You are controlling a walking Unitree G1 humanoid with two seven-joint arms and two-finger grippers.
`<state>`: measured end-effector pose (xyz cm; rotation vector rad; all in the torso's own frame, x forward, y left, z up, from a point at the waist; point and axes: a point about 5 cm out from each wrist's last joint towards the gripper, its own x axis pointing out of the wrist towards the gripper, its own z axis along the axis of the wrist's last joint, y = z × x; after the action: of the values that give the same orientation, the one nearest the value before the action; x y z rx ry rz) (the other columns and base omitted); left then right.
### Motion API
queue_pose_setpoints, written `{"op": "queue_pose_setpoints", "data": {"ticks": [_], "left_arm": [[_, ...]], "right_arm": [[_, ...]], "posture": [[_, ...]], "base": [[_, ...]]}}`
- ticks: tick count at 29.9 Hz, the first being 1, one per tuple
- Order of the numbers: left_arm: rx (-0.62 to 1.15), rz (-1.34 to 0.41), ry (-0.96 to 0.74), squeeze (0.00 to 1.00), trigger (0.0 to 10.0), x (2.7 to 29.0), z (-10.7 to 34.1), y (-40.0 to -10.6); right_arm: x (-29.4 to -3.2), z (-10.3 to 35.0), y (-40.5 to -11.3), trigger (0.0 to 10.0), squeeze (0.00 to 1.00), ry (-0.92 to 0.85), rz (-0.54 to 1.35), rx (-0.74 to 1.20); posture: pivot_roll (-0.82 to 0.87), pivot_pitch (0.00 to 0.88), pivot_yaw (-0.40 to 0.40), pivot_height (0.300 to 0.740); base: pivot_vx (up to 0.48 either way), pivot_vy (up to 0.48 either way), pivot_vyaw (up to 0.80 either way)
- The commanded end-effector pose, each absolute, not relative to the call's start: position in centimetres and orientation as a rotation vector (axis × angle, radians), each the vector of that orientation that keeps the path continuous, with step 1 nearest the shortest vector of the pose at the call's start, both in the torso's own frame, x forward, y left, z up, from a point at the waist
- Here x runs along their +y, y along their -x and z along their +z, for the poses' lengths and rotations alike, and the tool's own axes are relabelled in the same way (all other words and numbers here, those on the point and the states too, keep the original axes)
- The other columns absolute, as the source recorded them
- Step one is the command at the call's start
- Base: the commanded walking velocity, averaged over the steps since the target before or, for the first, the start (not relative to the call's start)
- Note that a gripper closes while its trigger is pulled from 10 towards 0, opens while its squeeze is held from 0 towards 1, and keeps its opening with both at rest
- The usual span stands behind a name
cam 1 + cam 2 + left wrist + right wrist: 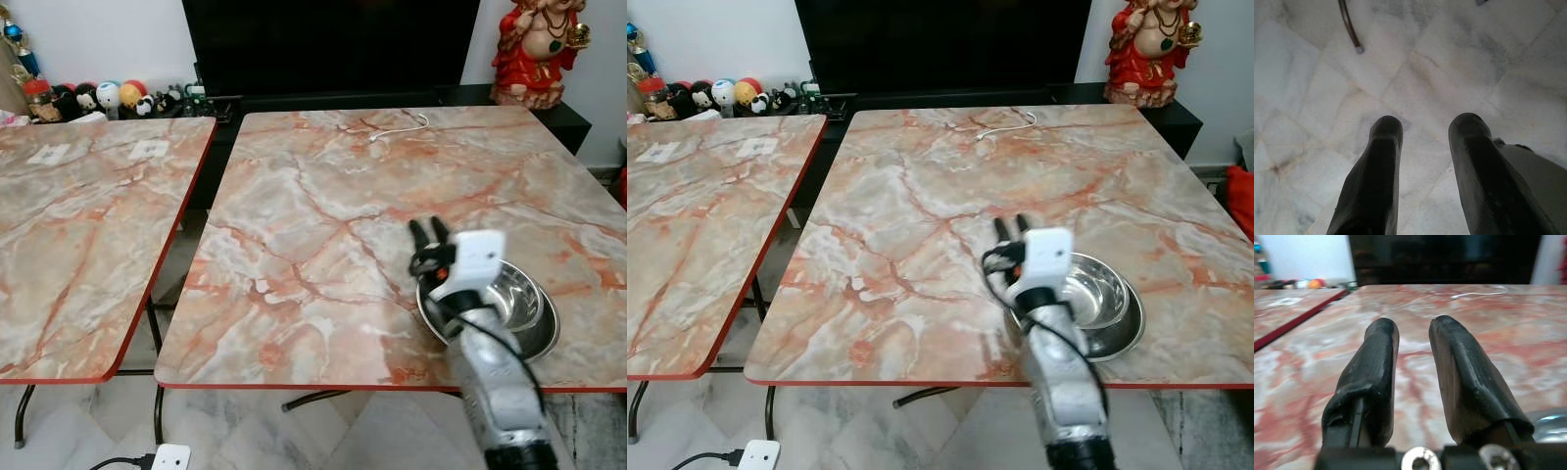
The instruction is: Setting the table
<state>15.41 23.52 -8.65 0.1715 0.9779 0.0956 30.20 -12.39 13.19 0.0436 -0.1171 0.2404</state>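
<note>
A shiny steel bowl (pixel 519 305) sits near the front right corner of the marble-patterned table (pixel 323 225); it looks nested in a second bowl. My right arm reaches over the table's front edge. Its gripper (pixel 429 231) hovers just left of the bowl, pointing away from me, fingers a little apart and holding nothing. In the right wrist view the gripper (pixel 1413 330) faces across the tabletop, with the bowl's rim (pixel 1550 423) at one corner. My left gripper (pixel 1425 127) hangs open over the pale floor tiles.
A second marble table (pixel 78 206) stands at the left across a narrow gap. A white cable (pixel 400 124) lies at the main table's far edge. Behind are a dark TV unit (pixel 333 49), a red statue (pixel 537 49) and small toys (pixel 108 96). A white part of my left gripper shows above the floor.
</note>
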Motion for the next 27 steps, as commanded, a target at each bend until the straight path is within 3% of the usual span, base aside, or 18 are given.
{"op": "queue_pose_setpoints", "data": {"ticks": [1, 9, 22, 27], "left_arm": [[0.989, 0.095, -0.199, 0.00, 10.0, 24.0, -8.7, -15.0], [0.991, 0.112, -0.185, 0.00, 10.0, 24.1, -8.7, -14.9], [0.981, 0.121, -0.179, 0.00, 10.0, 24.0, -8.6, -15.1], [0.978, 0.134, -0.173, 0.00, 10.0, 24.2, -8.6, -15.1]], "right_arm": [[-12.0, 12.9, -30.1, 10.0, 0.00, -0.054, 0.269, -0.118], [-12.4, 12.8, -30.3, 10.0, 0.00, -0.151, 0.211, -0.116], [-10.8, 12.5, -29.8, 10.0, 0.00, -0.144, 0.277, -0.118], [-10.8, 13.0, -30.2, 10.0, 0.00, -0.142, 0.279, -0.135]], "posture": [[-0.17, 0.000, 0.051, 0.740], [-0.15, 0.000, 0.051, 0.740], [-0.12, 0.000, 0.047, 0.740], [-0.11, 0.000, 0.044, 0.740]], "base": [[0.000, 0.000, 0.00], [0.000, 0.000, 0.00], [0.000, 0.335, 0.00], [0.000, 0.426, 0.64]]}}
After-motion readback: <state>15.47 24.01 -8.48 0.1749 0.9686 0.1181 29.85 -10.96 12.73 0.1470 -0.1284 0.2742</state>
